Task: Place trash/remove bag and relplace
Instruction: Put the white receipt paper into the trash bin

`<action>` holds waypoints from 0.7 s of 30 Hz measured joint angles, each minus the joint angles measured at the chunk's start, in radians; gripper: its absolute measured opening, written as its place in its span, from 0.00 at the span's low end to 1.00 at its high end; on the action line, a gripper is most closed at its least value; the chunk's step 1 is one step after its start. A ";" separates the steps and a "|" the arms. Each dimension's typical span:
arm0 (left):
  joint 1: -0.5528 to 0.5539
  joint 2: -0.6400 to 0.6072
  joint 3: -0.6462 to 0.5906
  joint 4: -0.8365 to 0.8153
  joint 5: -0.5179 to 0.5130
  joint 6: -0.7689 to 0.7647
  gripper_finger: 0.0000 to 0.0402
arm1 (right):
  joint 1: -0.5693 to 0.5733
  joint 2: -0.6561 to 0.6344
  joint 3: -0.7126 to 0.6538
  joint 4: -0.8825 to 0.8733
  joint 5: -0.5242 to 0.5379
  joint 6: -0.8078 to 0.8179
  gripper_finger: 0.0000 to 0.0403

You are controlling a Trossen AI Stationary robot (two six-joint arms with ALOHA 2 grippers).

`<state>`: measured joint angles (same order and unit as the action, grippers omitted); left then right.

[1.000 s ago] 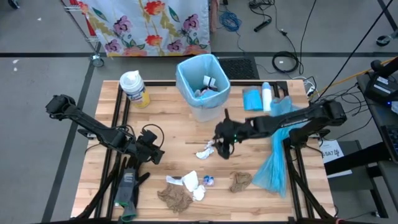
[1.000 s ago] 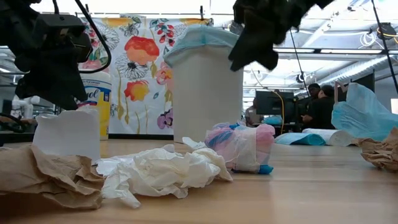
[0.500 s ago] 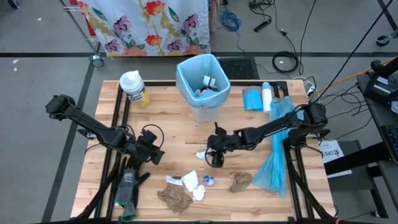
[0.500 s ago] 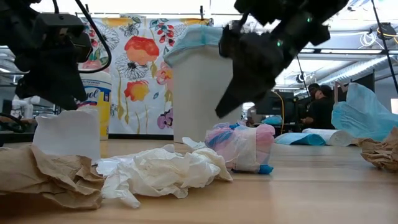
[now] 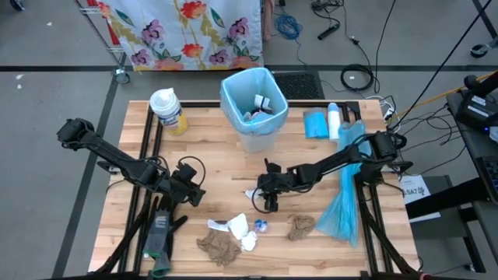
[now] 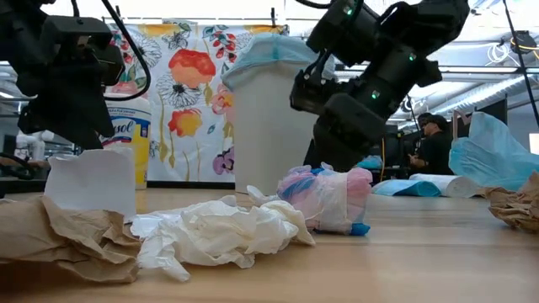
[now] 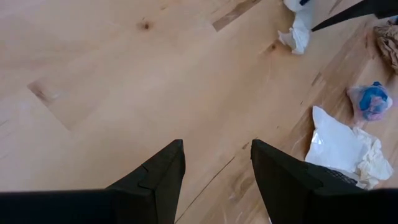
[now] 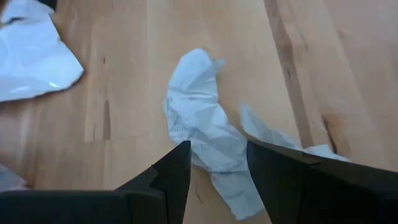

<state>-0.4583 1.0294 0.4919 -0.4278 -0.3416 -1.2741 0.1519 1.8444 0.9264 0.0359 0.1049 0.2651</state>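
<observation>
A white crumpled tissue (image 8: 200, 132) lies on the wooden table (image 5: 210, 155), just left of centre. My right gripper (image 8: 217, 155) is low over it, open, with one finger on each side of the tissue's near end (image 5: 254, 192). More trash lies toward the near edge: a brown paper wad (image 5: 220, 247), a white wad (image 5: 240, 228), a bluish wrapper (image 5: 262, 225) and another brown wad (image 5: 300, 226). The bin (image 5: 253, 109) with its blue bag stands at the far middle. My left gripper (image 7: 217, 162) waits open above bare wood at the left (image 5: 191, 190).
A wipes canister (image 5: 167, 109) stands at the far left. A roll of blue bags (image 5: 315, 124) and a loose blue bag (image 5: 346, 194) lie at the right. Black-and-grey gloves (image 5: 159, 237) lie at the near left. People sit in the room beyond (image 6: 434, 143).
My right gripper has come down toward the table and a little toward its left and near edges, ending low over the white tissue. Its fingers stay open. The tissue and the other scraps have not moved.
</observation>
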 joint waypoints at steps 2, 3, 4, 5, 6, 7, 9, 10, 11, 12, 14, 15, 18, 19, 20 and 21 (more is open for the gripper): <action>0.000 0.000 0.000 0.000 0.000 0.000 0.46 | -0.004 0.017 0.000 0.002 0.001 0.005 0.36; 0.000 0.000 0.000 0.000 0.000 0.000 0.46 | -0.006 0.022 0.001 0.002 0.001 0.009 0.36; 0.000 0.000 0.000 0.000 0.000 0.000 0.46 | -0.007 0.027 0.004 -0.002 0.000 0.016 0.34; 0.000 0.000 0.000 0.000 0.000 0.000 0.46 | -0.007 0.031 0.004 -0.003 0.003 0.025 0.31; 0.000 0.000 0.000 0.000 0.000 0.000 0.46 | -0.007 0.034 0.005 -0.005 0.006 0.040 0.28; 0.000 0.000 0.000 0.000 0.000 0.000 0.46 | -0.007 0.037 0.005 -0.007 0.009 0.054 0.23; 0.000 0.000 0.000 0.000 0.000 0.000 0.46 | -0.003 0.037 0.006 -0.013 0.009 0.078 0.12; 0.000 0.000 0.000 0.000 0.000 0.000 0.46 | -0.001 0.033 0.005 -0.020 0.008 0.092 0.07; 0.000 0.000 0.000 0.000 0.000 0.000 0.46 | 0.004 0.027 0.005 -0.027 0.006 0.100 0.04; 0.000 0.000 0.000 -0.001 0.000 -0.001 0.46 | 0.008 0.019 0.003 -0.035 -0.001 0.110 0.03; 0.000 0.000 0.000 -0.001 0.001 -0.001 0.46 | 0.016 -0.007 -0.001 -0.059 -0.014 0.122 0.02; 0.000 0.000 0.000 -0.003 0.002 -0.001 0.46 | 0.021 -0.024 -0.002 -0.068 -0.015 0.126 0.02; 0.000 0.000 0.000 -0.002 0.004 -0.001 0.46 | 0.030 -0.099 0.025 -0.130 -0.013 0.134 0.01; 0.000 0.000 0.000 -0.001 0.005 -0.001 0.46 | 0.033 -0.122 0.041 -0.165 -0.011 0.135 0.01; 0.000 0.000 0.000 -0.002 0.005 -0.001 0.46 | 0.034 -0.142 0.059 -0.201 -0.010 0.133 0.00; 0.000 0.000 0.000 -0.001 0.005 -0.001 0.46 | 0.034 -0.162 0.079 -0.245 -0.010 0.122 0.00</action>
<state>-0.4583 1.0294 0.4919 -0.4285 -0.3367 -1.2747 0.1860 1.6826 1.0052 -0.2089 0.0950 0.3867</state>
